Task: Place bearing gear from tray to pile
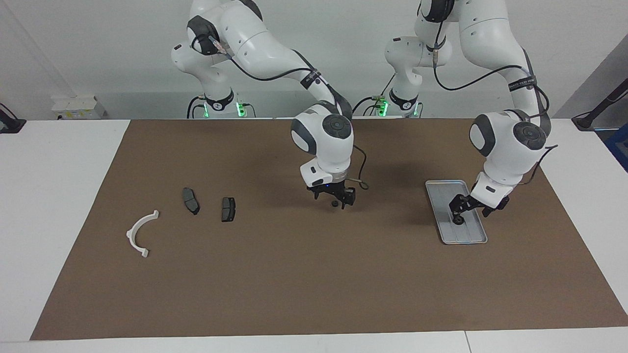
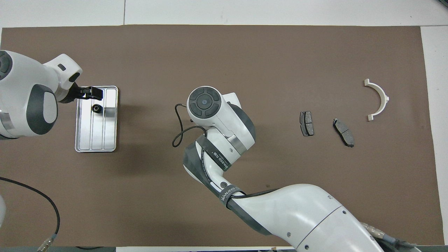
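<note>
The silver-grey tray (image 1: pixel 472 238) lies on the brown mat toward the left arm's end; it also shows in the overhead view (image 2: pixel 105 140). A small dark round bearing gear (image 1: pixel 458 220) lies in it (image 2: pixel 97 109). My left gripper (image 1: pixel 472 214) hangs open just over the tray, its fingers to one side of that gear (image 2: pixel 90 93). My right gripper (image 1: pixel 335 200) is over the middle of the mat, open just above a second small dark gear (image 1: pixel 334 203); the wrist hides it in the overhead view. The pile lies toward the right arm's end: a white bracket (image 1: pixel 140 230) and two brake pads (image 1: pixel 191 200) (image 1: pixel 228 209).
The brown mat (image 1: pixel 314 284) covers most of the white table. In the overhead view the bracket (image 2: pixel 379 99) and the pads (image 2: pixel 306 123) (image 2: pixel 343 132) lie spread apart. A thin cable (image 2: pixel 178 136) loops from the right wrist.
</note>
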You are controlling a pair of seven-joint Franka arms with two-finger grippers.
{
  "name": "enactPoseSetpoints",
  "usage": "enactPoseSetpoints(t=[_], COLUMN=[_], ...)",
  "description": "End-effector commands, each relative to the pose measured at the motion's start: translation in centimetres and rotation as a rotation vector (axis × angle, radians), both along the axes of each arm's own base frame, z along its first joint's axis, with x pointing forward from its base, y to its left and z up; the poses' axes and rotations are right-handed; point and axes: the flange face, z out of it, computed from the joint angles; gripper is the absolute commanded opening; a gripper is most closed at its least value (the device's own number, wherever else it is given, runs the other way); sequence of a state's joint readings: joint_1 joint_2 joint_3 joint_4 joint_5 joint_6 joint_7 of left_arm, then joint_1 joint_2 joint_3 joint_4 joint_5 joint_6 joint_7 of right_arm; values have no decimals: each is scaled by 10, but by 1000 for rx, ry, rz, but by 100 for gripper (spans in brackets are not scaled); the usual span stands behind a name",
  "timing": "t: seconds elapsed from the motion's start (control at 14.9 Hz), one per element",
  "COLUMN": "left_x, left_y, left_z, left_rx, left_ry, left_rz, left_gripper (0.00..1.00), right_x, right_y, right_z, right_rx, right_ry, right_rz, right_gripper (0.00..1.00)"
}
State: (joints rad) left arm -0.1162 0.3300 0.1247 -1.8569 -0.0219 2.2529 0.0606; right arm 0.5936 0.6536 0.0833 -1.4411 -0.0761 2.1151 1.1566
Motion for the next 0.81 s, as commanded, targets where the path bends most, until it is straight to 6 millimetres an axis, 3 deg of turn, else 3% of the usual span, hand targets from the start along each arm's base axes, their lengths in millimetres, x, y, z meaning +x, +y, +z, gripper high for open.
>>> enactPoseSetpoints(t=[0.0, 0.2, 0.4, 0.74], left_x=[-4, -17, -31, -37], left_y=[26, 31, 21, 5], left_z=[-10, -26, -43, -50], left_rx=[0, -1, -1, -5], left_ry=[11, 28, 19, 33], left_rz=[-29, -36, -47, -62], left_gripper=[99, 98, 98, 97], right_x=[3, -6, -10, -16], right_y=[12, 25, 20, 16], right_z=[-7, -13, -20, -34], right_rx=[-21, -29, -45, -52], right_ry=[-2, -11, 5, 19], right_rz=[-6, 25, 31, 33], right_gripper=[100, 100, 100, 96])
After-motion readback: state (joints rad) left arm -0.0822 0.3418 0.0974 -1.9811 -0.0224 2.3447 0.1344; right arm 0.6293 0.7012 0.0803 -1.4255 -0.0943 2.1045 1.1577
